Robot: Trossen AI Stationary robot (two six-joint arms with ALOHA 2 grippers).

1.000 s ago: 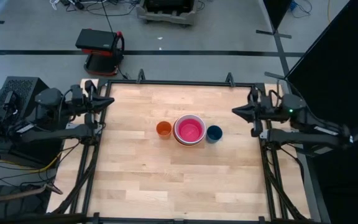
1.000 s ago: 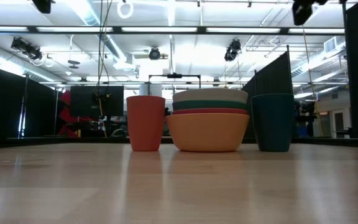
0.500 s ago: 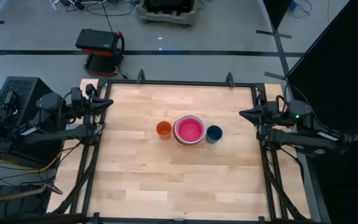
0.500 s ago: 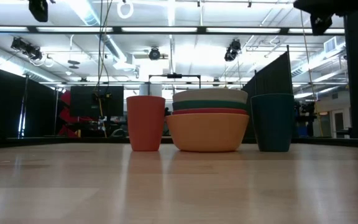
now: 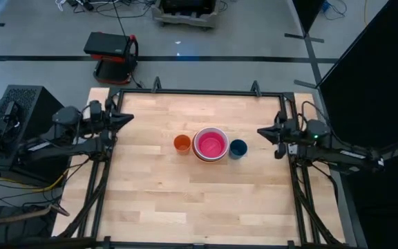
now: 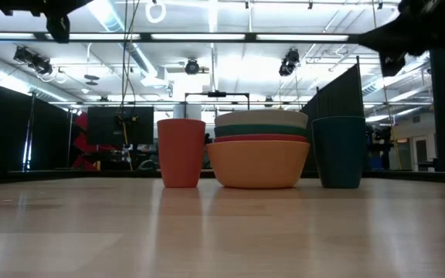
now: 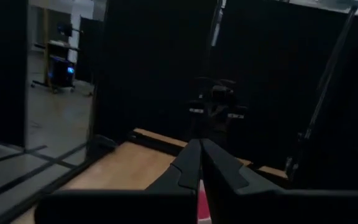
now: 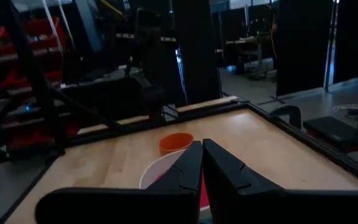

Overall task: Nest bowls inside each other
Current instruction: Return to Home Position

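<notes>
My left end effector hangs over the left edge of the desk, fingers pressed together, holding nothing. My right end effector is over the right edge, also closed and empty. Its tip points level to the left, well higher than the dark blue cup.

The bowls are nested mid-desk. The pink bowl is innermost. The low view shows the white bowl, teal bowl and red-orange bowl, with the yellow-orange bowl at the bottom. The orange cup stands just left of the stack and the dark blue cup just right. I can't tell if either touches it.

Nesting looks done to me. The risk is the right arm swinging inward or dropping low while homing. That would clip the dark blue cup, tip it into the stack and shove the bowls. The left arm is well apart, so low risk there.
</notes>
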